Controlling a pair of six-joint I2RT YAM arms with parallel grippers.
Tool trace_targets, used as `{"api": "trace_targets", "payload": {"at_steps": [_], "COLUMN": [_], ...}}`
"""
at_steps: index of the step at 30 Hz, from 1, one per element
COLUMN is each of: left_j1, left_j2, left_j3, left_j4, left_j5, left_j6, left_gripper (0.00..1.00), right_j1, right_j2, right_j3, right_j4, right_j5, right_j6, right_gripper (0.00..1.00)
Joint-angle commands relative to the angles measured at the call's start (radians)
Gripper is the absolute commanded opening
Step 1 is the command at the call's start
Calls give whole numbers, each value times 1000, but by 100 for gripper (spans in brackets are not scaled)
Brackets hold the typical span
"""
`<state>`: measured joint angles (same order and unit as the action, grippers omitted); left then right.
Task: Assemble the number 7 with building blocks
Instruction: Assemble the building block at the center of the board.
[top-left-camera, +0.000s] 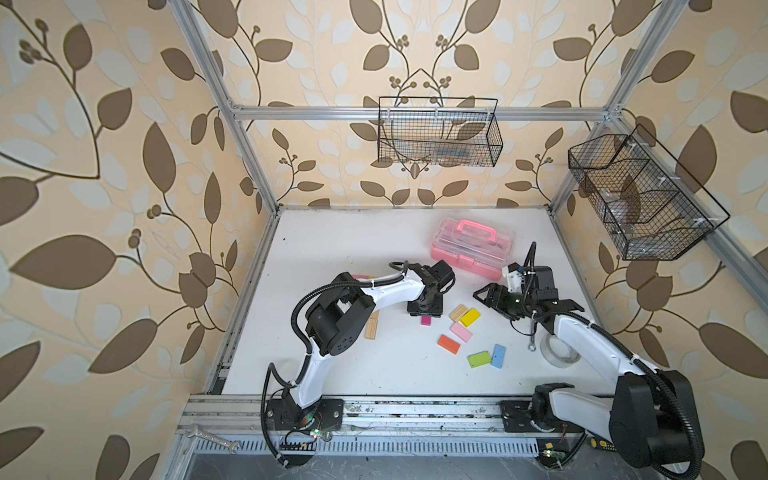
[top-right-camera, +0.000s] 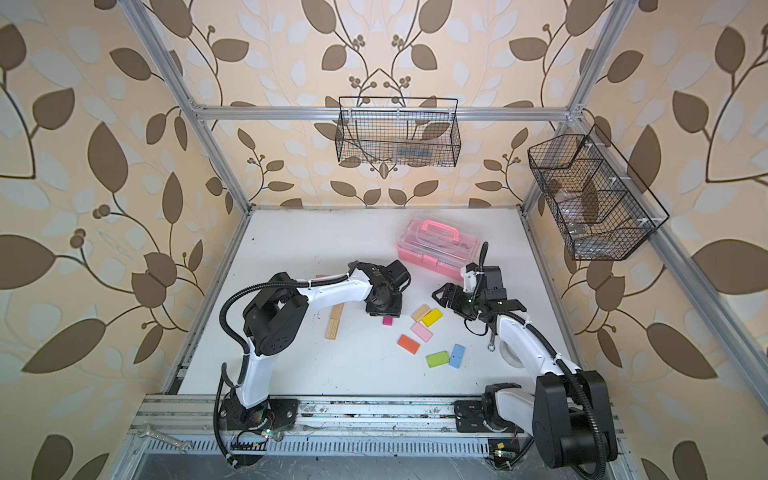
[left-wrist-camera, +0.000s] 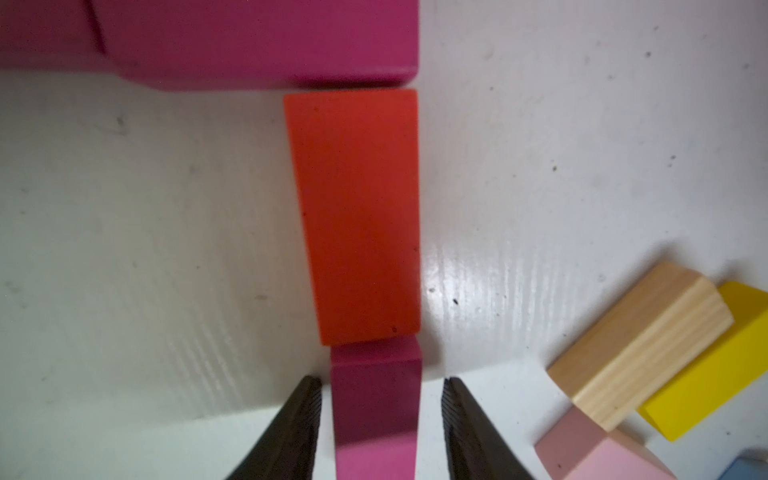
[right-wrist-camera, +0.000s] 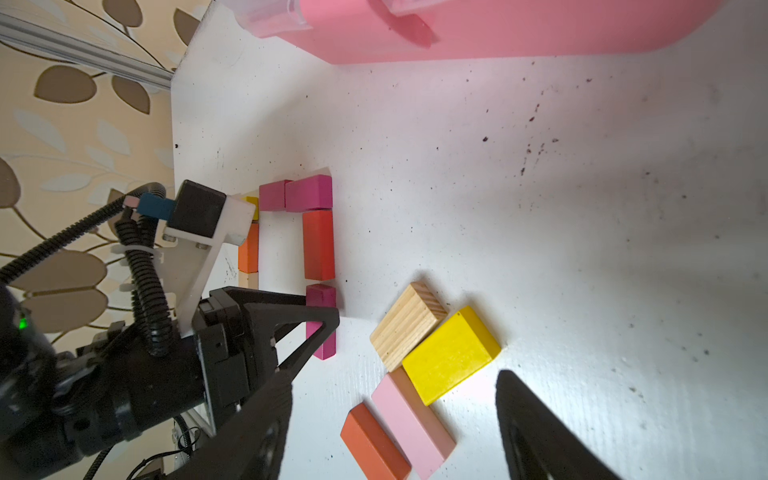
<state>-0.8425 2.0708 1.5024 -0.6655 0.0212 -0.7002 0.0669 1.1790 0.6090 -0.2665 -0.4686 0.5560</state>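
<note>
The number 7 lies on the white table: two magenta blocks (right-wrist-camera: 309, 193) form its top bar, and a red block (left-wrist-camera: 357, 216) runs down from it. A magenta block (left-wrist-camera: 376, 399) lies end to end against the red one. My left gripper (left-wrist-camera: 381, 380) points down over this block (top-left-camera: 426, 320), open, with a gap at each finger. My right gripper (right-wrist-camera: 397, 374) hovers open and holds nothing, above loose wood (top-left-camera: 458, 312), yellow (top-left-camera: 470, 317), pink (top-left-camera: 461, 332) and orange (top-left-camera: 449, 344) blocks. The left arm hides most of the 7 in both top views.
Green (top-left-camera: 477, 359) and blue (top-left-camera: 498, 355) blocks lie nearer the front. Plain wood blocks (top-left-camera: 372, 328) sit under the left arm. A pink case (top-left-camera: 473, 248) stands behind, and a tape roll (top-left-camera: 559, 353) lies under the right arm. Wire baskets (top-left-camera: 438, 133) hang on the frame.
</note>
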Motion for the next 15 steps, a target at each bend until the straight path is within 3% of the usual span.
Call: {"api": "trace_targets", "payload": {"at_steps": [1,9,15], "left_j1": [11,-14,-27], "left_j2": [5,-106,-339], "left_j3": [15,53,31], "left_j4": [-31,-26,-73], "left_j5": [-21,-9,-43], "left_j6": [-1,35,89], "left_gripper": [53,63,74], "right_j1": [-4,9,165], "right_j2": [-16,-43,-44], "right_j3": [-3,42,194], "right_j4": [-14,-52,-224], "right_j5": [-16,-41,96], "right_j6": [-9,-55,-180], "right_gripper": [78,77,77]}}
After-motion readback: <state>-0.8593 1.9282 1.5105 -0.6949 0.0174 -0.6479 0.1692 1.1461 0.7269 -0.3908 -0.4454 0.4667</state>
